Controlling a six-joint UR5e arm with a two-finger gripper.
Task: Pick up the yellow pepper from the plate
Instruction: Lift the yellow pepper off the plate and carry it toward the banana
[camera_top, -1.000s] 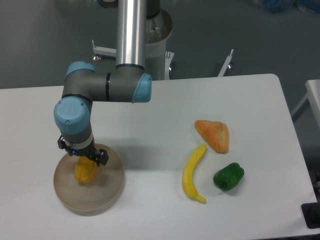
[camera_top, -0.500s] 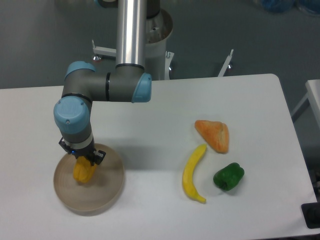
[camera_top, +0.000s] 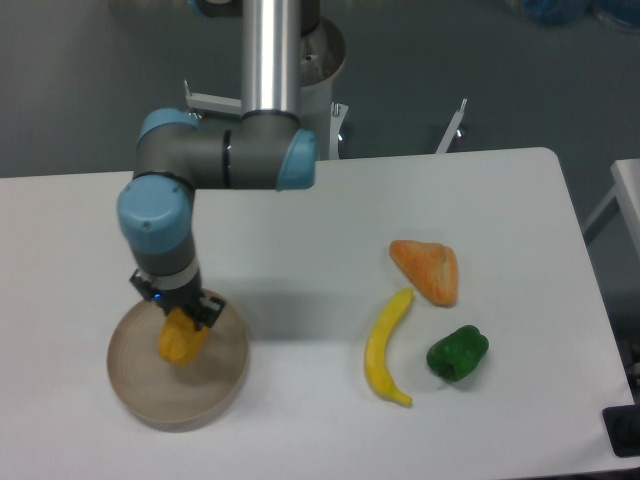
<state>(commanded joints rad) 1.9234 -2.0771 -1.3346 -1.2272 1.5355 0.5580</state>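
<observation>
since the earlier frame the arm has shifted a little to the right, and the yellow pepper has moved with it. from the fixed camera, the hand points down over the plate, its fingers pinching the top of the pepper. whether the pepper still touches the plate cannot be told. the plate sits at the worktop's front left. well apart on the right lie a banana, a green pepper and an orange wedge-shaped piece.
</observation>
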